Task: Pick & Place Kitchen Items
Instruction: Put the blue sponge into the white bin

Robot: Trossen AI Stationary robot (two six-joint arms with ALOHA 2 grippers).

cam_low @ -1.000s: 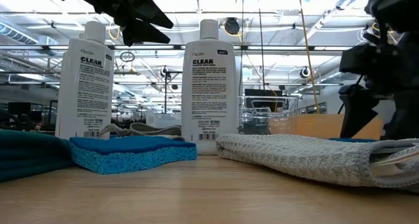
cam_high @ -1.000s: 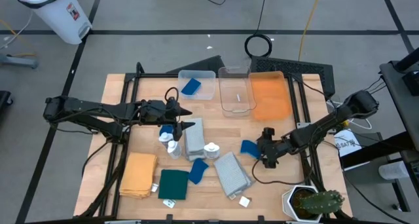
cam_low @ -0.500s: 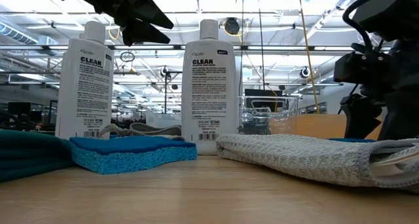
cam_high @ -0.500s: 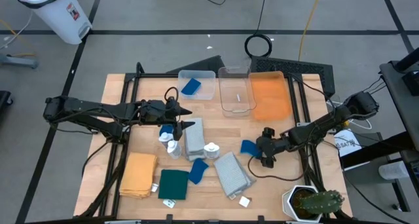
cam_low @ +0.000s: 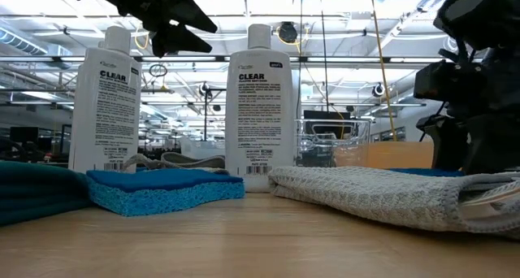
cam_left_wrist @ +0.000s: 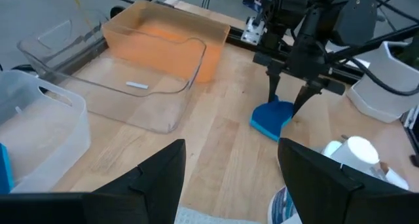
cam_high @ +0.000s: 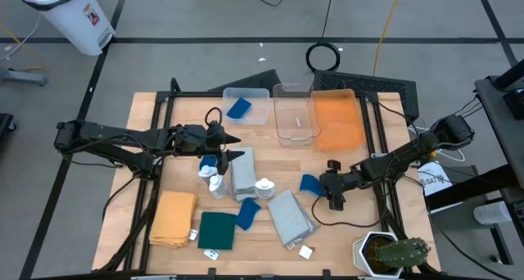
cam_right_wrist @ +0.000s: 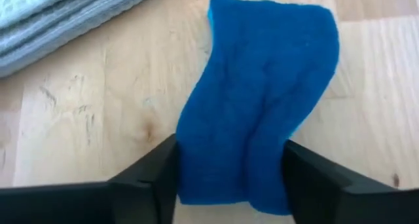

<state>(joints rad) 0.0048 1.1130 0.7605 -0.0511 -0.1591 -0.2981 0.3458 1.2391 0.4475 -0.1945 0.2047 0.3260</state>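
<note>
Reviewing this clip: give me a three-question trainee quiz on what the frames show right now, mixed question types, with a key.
1. True or false: the blue cloth piece sits between the right gripper fingers.
2. Multiple choice: the clear bin at the table's far side holds
A. a white bottle
B. a blue piece
C. a grey cloth
3. Fill in: the left gripper hangs above the ___ bottles.

Key: 1 true; 2 B; 3 white.
</note>
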